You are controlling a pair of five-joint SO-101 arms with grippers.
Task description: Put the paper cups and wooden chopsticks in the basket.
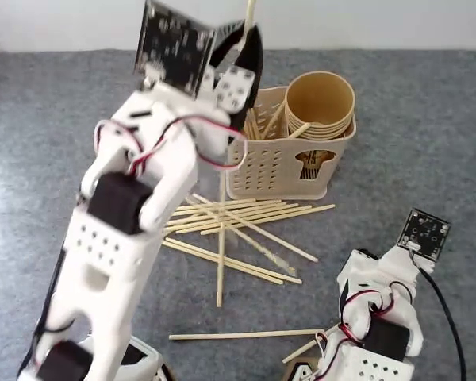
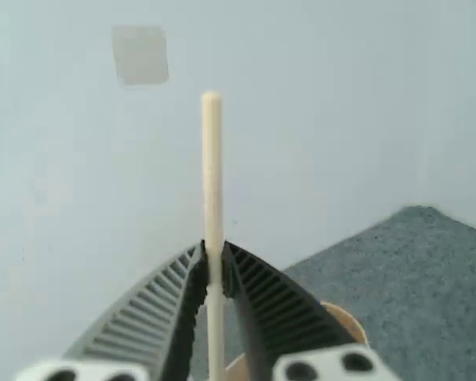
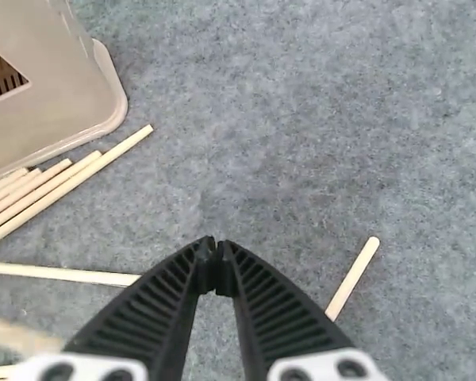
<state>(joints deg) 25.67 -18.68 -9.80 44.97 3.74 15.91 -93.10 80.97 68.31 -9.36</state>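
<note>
The left tool is clamped shut on one wooden chopstick, which sticks straight out past the tips. In the high view the left arm stretches toward the far side. Its tool is up over the far-left corner of the basket, and the held stick pokes off the top edge of the shot.

The basket sits far-middle on the grey bench. A stack of paper cups stands in its right part, and a few chopsticks lean in the left part right beside them.

A loose pile of chopsticks lies on the bench just on the near side of the basket, fanned out and crossing each other. A lone stick lies nearer, well apart from the pile and running roughly left to right.

The right arm sits at the near right. The right tool has its tips pinched together with nothing between them, hanging over the bench. Its wrist view shows a corner of the basket with stick ends lined up just beside its base. There's also a stick end lying close to the tool, not touching it.
</note>
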